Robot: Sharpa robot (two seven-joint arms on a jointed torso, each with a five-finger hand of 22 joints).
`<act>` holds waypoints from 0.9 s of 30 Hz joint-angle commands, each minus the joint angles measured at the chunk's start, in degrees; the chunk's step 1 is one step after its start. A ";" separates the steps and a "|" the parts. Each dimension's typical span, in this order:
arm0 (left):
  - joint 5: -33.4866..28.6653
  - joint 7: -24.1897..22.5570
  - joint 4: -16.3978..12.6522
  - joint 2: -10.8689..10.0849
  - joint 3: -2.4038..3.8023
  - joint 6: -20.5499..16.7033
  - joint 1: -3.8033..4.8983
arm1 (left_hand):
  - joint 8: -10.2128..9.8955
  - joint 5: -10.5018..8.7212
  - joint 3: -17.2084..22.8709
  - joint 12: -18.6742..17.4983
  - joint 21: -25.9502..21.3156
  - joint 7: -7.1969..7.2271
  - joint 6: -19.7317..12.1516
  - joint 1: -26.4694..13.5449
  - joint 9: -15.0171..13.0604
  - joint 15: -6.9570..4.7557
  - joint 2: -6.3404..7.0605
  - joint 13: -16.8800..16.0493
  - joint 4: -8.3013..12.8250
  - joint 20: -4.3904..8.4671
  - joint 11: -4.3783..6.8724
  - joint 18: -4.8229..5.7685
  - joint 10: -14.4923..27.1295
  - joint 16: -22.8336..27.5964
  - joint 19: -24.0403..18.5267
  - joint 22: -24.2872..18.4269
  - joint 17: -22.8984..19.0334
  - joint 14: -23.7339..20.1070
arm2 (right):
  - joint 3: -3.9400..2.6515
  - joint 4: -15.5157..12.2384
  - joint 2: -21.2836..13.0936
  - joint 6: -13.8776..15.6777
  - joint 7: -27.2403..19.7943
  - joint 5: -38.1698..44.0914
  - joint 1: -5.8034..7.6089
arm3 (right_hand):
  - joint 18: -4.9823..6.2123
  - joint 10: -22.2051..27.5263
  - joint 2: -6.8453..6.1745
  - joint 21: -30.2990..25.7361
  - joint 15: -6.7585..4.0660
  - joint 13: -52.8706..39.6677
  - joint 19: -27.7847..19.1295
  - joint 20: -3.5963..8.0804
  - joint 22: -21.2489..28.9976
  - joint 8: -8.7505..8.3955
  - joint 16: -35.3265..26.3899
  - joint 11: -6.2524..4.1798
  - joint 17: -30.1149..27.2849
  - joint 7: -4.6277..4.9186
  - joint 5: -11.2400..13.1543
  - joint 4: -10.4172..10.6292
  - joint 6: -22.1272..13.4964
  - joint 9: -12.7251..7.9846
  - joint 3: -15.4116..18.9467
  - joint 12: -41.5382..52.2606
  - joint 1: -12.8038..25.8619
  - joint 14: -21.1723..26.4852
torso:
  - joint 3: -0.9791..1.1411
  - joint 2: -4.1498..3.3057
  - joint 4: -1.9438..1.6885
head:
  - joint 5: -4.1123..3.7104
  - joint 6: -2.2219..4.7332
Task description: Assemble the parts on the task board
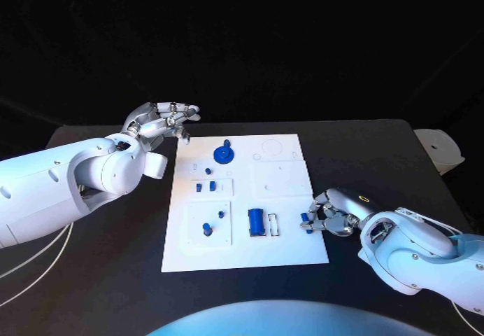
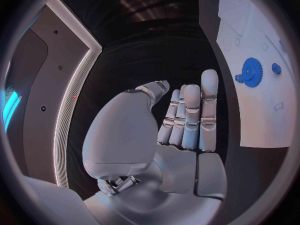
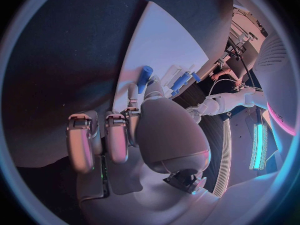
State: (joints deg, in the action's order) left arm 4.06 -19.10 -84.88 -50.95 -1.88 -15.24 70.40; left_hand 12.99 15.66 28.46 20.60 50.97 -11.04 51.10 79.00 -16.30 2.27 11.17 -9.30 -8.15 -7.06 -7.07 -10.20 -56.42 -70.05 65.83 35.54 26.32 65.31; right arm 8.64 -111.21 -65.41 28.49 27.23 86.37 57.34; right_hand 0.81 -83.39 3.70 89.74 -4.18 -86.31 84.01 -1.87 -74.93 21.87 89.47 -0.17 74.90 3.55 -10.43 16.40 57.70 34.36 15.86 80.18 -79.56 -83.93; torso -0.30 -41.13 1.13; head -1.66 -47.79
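The white task board (image 1: 287, 245) lies mid-table. On it are a blue gear (image 1: 223, 152), a blue cylinder (image 1: 256, 221), a thin blue pin (image 1: 274, 222) and several small blue pegs such as one at the near left (image 1: 207, 228). My right hand (image 1: 333, 213) is at the board's right edge and pinches a small blue peg (image 1: 305, 221); the right wrist view shows this peg (image 3: 145, 78) held at the fingertips of the hand (image 3: 150, 130). My left hand (image 1: 161, 122) hovers off the board's far left corner. Its fingers (image 2: 190, 115) are stretched out with nothing in them, and the gear (image 2: 251, 72) lies beyond them.
The black table (image 1: 373, 161) runs round the board. A white object (image 1: 442, 150) sits at the table's right edge. Thin cables (image 1: 40, 266) hang under my left arm.
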 commanded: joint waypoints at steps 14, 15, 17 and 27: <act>0.01 -0.33 -0.15 0.08 0.03 0.82 0.03 | 0.45 -0.08 0.21 0.24 -0.08 0.08 -0.38 0.01 -0.11 0.10 0.01 -0.10 0.07 -0.13 0.06 -0.30 0.36 -0.34 -0.28 -0.04 0.06 -0.37 | 0.30 0.44 1.31 -5.18 2.41 6.95 -0.70 | -0.81 -2.16 0.24 0.26 -0.47 1.97 5.99 0.63 -15.07 -1.06 0.47 -0.92 14.96 -0.16 -1.29 -1.78 0.66 0.08 -13.07 -0.58 -17.08 -6.04 | -0.06 0.13 -0.09 | -0.08 -0.20; 0.01 -0.33 -0.15 0.08 0.03 0.81 0.03 | 0.45 -0.08 0.21 0.24 -0.08 0.08 -0.38 0.01 -0.11 0.10 0.01 -0.10 0.07 -0.13 0.06 -0.30 0.36 -0.34 -0.28 -0.04 0.06 -0.37 | 0.30 0.43 1.33 -5.09 2.47 7.08 -0.70 | -0.81 -2.16 -0.10 0.26 -0.48 1.99 5.99 0.59 -15.07 -1.04 0.45 -0.94 14.93 -0.19 -1.51 -1.51 0.62 0.18 -14.11 -0.63 -17.14 -6.04 | -0.06 0.13 -0.10 | -0.09 -0.20; 0.01 -0.34 -0.14 0.09 0.03 0.80 0.03 | 0.45 -0.08 0.21 0.24 -0.08 0.08 -0.38 0.01 -0.11 0.10 0.01 -0.10 0.07 -0.13 0.06 -0.30 0.36 -0.34 -0.28 -0.04 0.06 -0.37 | 0.30 0.35 1.40 -4.54 2.64 7.39 -0.71 | -0.81 -2.23 -3.55 0.26 -0.45 1.97 5.99 0.49 -15.07 -0.78 0.44 -0.94 14.91 -0.21 -2.17 0.24 0.53 0.89 -20.82 -0.70 -15.70 -6.03 | -0.05 0.14 -0.08 | -0.09 -0.17; 0.01 -0.36 -0.11 0.14 0.03 0.70 0.03 | 0.49 -0.07 0.25 0.29 -0.14 0.08 -0.40 0.05 -0.11 0.10 -0.01 -0.11 0.10 -0.13 0.06 -0.32 0.40 -0.35 -0.32 -0.13 0.04 -0.39 | 0.19 -1.67 1.31 -0.28 2.82 4.62 -0.48 | -0.81 -2.65 -12.68 0.26 -0.52 1.61 5.99 0.50 -15.07 1.00 0.50 -0.93 15.03 -0.34 -5.62 -2.87 0.68 4.01 -48.44 -0.47 0.41 -6.06 | -0.05 0.10 -0.02 | 0.03 0.00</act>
State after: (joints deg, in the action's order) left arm 4.06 -19.06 -84.87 -50.92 -1.89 -15.24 70.40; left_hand 13.28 15.66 28.46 20.60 50.97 -11.04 51.10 79.00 -16.35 2.27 11.17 -9.34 -8.15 -7.06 -7.07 -10.21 -56.42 -70.05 65.83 35.47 26.33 65.31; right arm 8.73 -112.45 -64.08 27.55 28.35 91.97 56.96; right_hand 0.81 -83.92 -8.88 89.74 -4.90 -74.95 84.01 -1.43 -74.91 21.32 89.69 -1.32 74.93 3.52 -16.12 23.03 57.89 36.97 -22.71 79.52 -80.13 -84.02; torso -0.35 -41.01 1.12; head -1.66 -47.83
